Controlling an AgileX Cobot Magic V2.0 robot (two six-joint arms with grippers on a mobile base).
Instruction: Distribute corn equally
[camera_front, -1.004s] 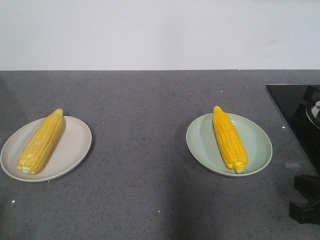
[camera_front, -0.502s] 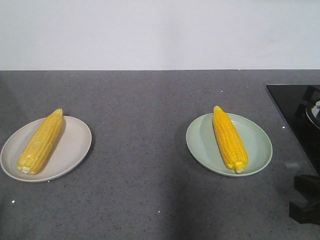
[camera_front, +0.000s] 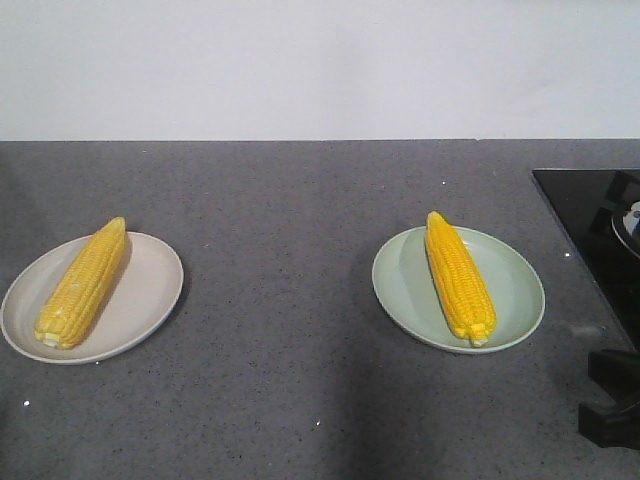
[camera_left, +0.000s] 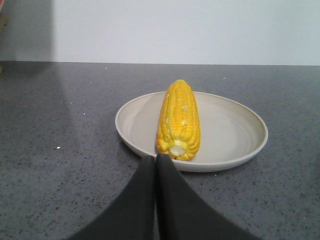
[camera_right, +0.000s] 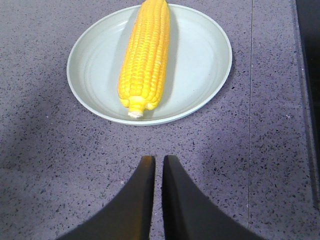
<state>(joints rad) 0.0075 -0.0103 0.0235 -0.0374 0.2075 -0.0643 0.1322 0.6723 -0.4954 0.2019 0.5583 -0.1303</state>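
Corn (camera_front: 82, 283) (camera_front: 459, 277) hasn't moved: one cob per plate (camera_front: 140, 300) (camera_front: 510, 290), evenly shared; left gripper (camera_left: 156, 162) and right gripper (camera_right: 154, 164) clenched, empty.

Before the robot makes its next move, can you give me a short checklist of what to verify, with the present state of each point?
1. Cob count per plate: one corn cob on the beige plate, one corn cob on the green plate. Ok, equal.
2. Loose cobs on the counter: none visible. Ok.
3. Cobs fully inside the plate rims: both tips reach the far rims. Cannot tell.
4. Left pincer: fingers together, holding nothing, just short of the beige plate. Ok.
5. Right pincer: nearly closed, empty, apart from the green plate. Ok.
6. Black cooktop at the right edge: nothing from the task on it. Ok.
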